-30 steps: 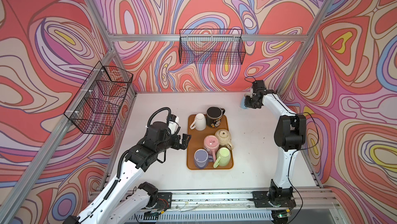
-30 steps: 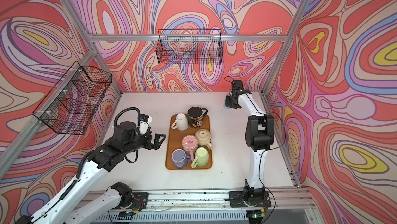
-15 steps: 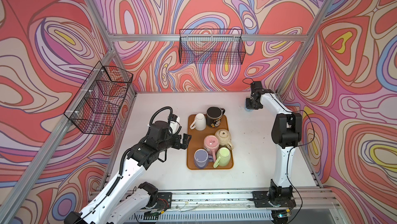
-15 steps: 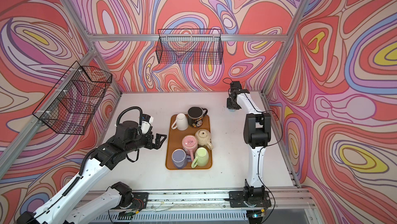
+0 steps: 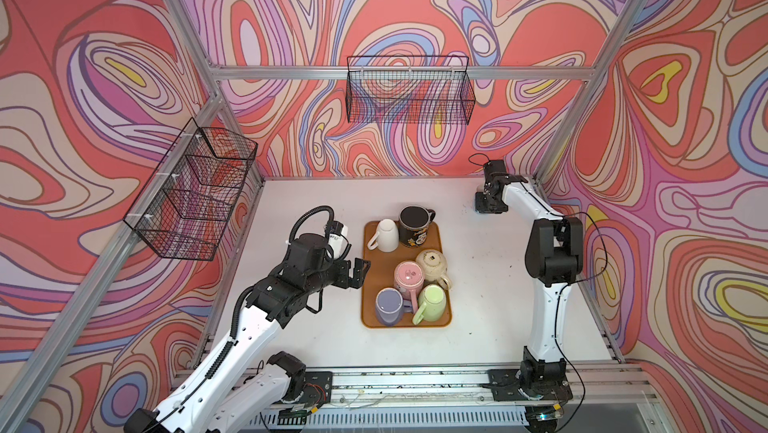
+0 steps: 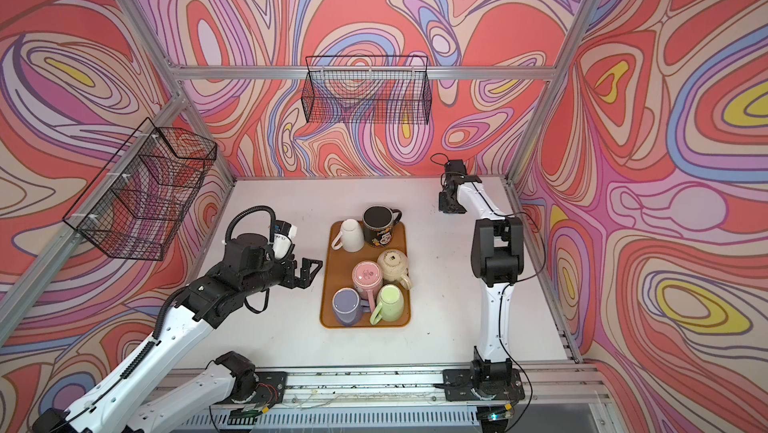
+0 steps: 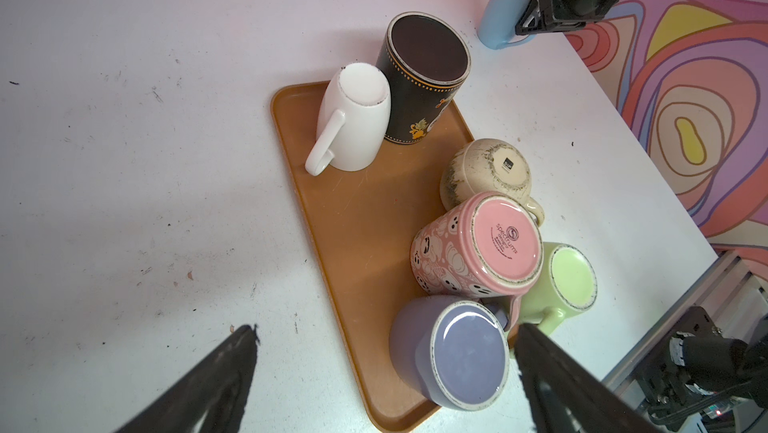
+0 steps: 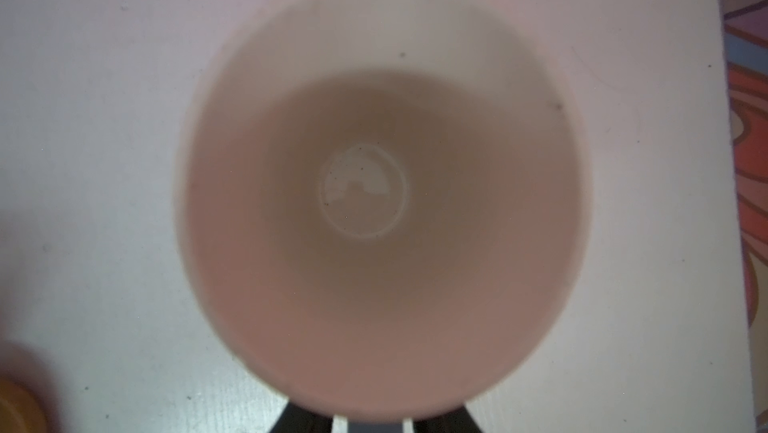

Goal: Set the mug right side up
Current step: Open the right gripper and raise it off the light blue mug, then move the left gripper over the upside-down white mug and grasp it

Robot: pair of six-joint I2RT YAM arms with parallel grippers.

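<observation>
Right wrist view: looks straight down into light-blue mug (image 8: 374, 119), mouth up, standing on white surface (image 8: 83, 161) directly under right pincer (image 8: 374, 420). Shows its fingers (image 8: 299, 422) slightly apart, flanking the handle (image 8: 376, 427), thin gap each side. Finds left pincer (image 5: 360, 273) spread wide, gripping nothing, just beside brown tray (image 5: 380, 273) of bottom-up mugs (image 5: 409, 281), well apart from the light-blue mug.

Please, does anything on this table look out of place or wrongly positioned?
Yes. The six mugs on the brown tray all stand bottom up. The pale blue mug stands alone off the tray, beyond its far right corner, mouth up. I see no spill and no breakage.
</observation>
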